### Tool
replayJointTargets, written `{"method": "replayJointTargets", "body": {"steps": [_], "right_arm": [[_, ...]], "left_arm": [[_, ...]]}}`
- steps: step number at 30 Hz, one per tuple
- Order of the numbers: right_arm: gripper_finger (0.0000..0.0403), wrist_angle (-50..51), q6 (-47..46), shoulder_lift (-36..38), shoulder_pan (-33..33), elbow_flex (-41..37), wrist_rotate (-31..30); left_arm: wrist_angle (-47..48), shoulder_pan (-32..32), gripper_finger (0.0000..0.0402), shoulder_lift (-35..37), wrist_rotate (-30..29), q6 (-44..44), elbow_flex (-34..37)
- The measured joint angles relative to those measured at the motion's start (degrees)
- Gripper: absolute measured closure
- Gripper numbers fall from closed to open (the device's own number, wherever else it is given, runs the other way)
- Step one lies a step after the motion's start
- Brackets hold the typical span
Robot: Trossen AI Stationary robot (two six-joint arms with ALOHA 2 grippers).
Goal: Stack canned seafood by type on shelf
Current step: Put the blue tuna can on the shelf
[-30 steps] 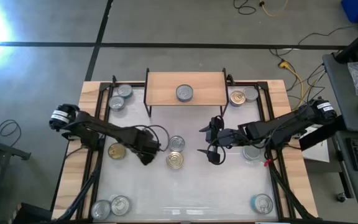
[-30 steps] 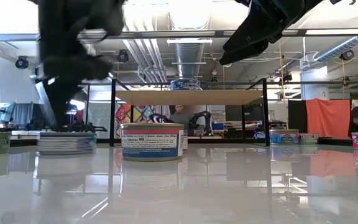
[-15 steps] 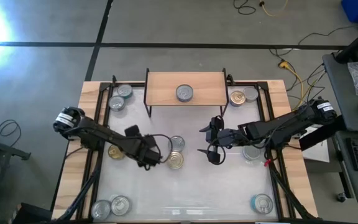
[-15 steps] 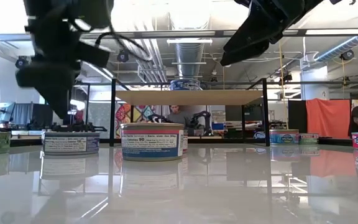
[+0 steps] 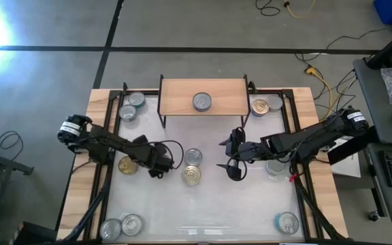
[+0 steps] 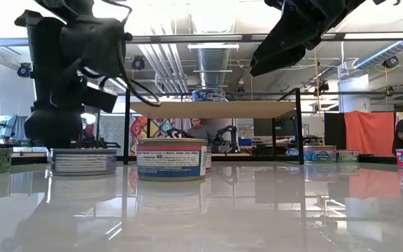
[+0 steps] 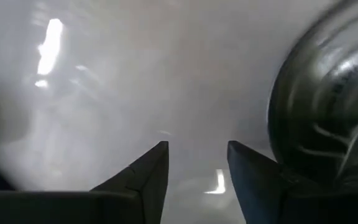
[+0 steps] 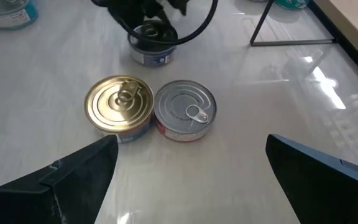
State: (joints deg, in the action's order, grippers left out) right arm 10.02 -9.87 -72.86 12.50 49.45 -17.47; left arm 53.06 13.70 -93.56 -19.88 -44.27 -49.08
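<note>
Top-down view: the shelf (image 5: 203, 97) sits at 12 o'clock on the bench (image 5: 250, 204) w/ one silver-top tin (image 5: 202, 102) on it, roughly mid-board. Rest of the canned seafood is scattered round the bench: two tins (image 5: 131, 107) at 10 o'clock beside the shelf's leg, a gold + a silver one (image 5: 266, 105) at 2 o'clock, a pair (image 5: 121, 226) at 7 o'clock, a single (image 5: 287, 222) at 5 o'clock.

Near bench center there's a gold-top tin (image 5: 192, 175) touching a silver pull-tab tin (image 5: 193, 158) (right wrist cam shows them side by side, clear as day).

Left hand (image 5: 160, 165) is down low just at 9 o'clock of that center pair, fingers partly apart and nothing between them; a dark tin top sits right beside one fingertip (image 7: 253, 168) in its wrist cam. Another gold tin (image 5: 126, 165) lies partly under that arm.

Right hand (image 5: 231, 155) hovers at 3 o'clock of the pair, fingers spread wide, empty.
</note>
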Motion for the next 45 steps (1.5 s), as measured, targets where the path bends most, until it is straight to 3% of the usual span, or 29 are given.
{"method": "replayJointTargets", "body": {"steps": [11,20,26,30,34,41,45], "right_arm": [[0.0003,0.0,0.7,0.0,0.0,0.0,0.0],[0.0003,-0.1,2.0,-1.2,2.6,0.0,4.3],[0.0003,-2.5,0.3,-7.0,8.5,0.0,0.6],[0.0003,-3.3,-2.4,-12.6,9.8,1.7,-0.7],[0.0003,-2.1,-2.5,-18.3,9.6,5.3,-0.6],[0.0003,13.6,-3.1,-23.5,8.8,12.9,0.1],[0.0003,19.3,-3.3,-24.1,9.0,13.6,4.2]], "left_arm": [[-27.4,5.1,0.0271,0.0,10.5,4.7,0.1],[-45.4,5.6,0.0275,0.0,10.9,14.3,0.1],[-39.8,5.6,0.0275,1.0,10.7,17.0,-3.6],[-30.6,5.6,0.0275,2.3,5.5,16.8,-5.9],[-28.4,5.5,0.0275,2.6,2.5,14.6,-5.8],[-28.1,7.0,0.0275,2.2,2.4,9.1,-3.6],[-28.1,8.6,0.0275,2.1,2.3,6.9,-2.9]]}}
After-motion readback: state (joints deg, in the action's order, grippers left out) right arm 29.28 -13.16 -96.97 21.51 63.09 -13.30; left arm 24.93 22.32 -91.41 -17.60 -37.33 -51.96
